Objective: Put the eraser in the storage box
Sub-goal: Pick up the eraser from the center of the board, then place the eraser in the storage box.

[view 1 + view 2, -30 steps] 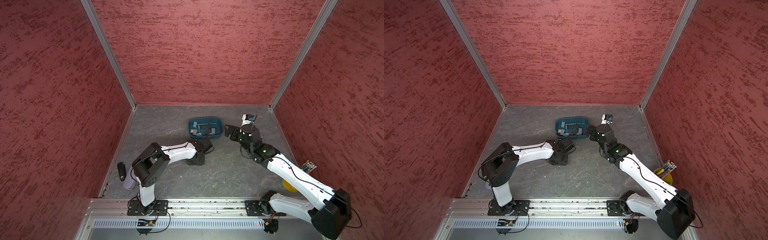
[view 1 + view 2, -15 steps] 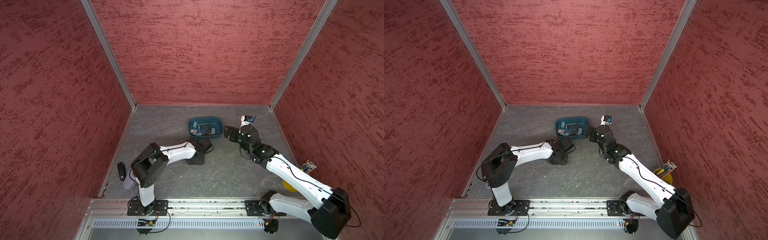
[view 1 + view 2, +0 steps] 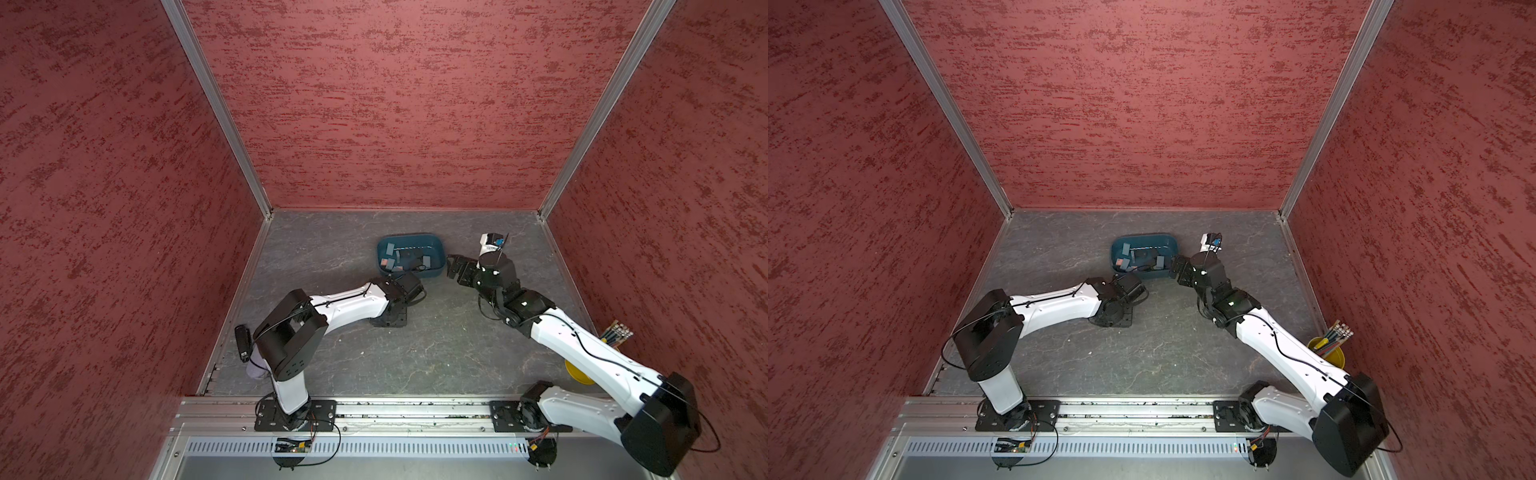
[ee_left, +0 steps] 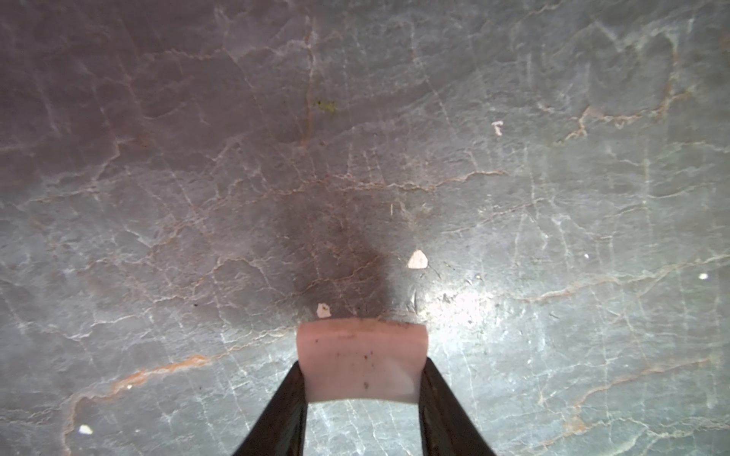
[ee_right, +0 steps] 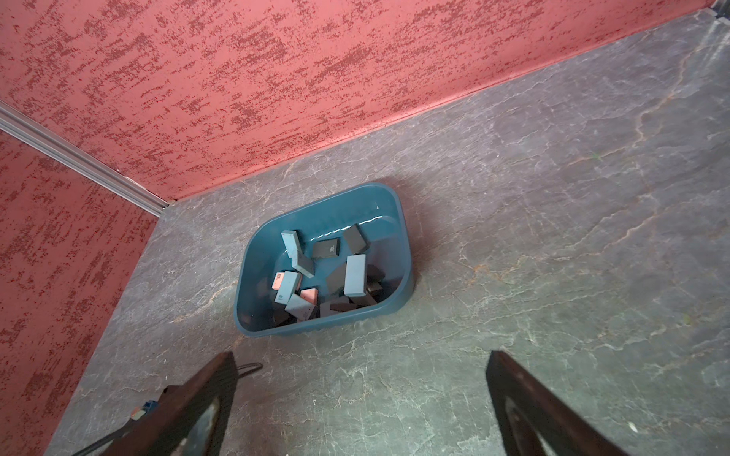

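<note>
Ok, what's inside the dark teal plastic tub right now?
The dark teal rectangular plastic tub holds a loose pile: grey-blue erasers, black erasers, pink erasers. They overlap, so any beneath the pile, or tight behind the near wall, cannot be seen.

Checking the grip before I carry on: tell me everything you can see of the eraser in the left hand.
The eraser is a pale pink rectangular block, rubbery-looking, with dark specks and a grimy outer edge. The left hand clamps it, dark fingers pressing two opposite sides. It hangs over the grey veined table; contact with it cannot be told. Neither top view shows it.
</note>
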`<act>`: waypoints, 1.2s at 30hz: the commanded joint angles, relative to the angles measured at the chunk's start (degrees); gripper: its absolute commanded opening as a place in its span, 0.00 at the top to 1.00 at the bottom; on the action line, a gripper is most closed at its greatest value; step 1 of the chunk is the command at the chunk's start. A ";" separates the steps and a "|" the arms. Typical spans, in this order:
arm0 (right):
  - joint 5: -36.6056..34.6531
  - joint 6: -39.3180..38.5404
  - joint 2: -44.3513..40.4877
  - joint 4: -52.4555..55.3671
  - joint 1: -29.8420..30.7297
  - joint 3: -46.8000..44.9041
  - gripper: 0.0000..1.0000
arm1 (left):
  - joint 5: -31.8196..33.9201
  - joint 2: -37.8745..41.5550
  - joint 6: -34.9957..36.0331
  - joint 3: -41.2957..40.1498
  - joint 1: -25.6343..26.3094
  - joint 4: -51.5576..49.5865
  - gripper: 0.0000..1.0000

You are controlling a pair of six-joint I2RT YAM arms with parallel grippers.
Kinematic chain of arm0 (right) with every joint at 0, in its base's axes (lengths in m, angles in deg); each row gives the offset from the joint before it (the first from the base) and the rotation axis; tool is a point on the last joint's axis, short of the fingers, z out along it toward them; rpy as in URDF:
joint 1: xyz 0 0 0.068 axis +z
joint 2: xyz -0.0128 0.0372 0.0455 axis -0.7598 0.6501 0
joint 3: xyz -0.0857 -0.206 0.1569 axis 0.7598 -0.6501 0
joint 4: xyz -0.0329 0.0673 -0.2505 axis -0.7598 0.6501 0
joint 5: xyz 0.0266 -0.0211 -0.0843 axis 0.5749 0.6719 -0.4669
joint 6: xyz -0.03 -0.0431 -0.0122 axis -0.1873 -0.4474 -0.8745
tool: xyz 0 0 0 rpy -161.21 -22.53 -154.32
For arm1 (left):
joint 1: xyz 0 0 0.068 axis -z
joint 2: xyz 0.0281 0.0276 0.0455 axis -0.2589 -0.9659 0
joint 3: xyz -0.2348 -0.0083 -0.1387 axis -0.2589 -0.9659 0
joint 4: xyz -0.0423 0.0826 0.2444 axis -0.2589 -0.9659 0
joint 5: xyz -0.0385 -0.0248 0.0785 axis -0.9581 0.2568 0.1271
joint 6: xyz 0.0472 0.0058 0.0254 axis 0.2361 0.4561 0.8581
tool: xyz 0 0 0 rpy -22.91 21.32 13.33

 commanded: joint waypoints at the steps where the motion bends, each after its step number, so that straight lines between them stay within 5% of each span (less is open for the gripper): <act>1: 0.83 0.28 0.18 -1.55 0.22 -0.63 0.01 | 1.22 2.24 0.43 -0.29 -0.17 -0.81 0.56; 16: 0.63 0.50 0.18 -3.17 0.22 -4.85 0.01 | 2.63 4.22 4.26 5.38 -3.04 -4.87 0.56; 36: 0.23 0.74 -1.27 -4.42 0.22 -8.72 0.01 | -0.02 -11.99 13.77 36.35 -12.78 -10.52 0.55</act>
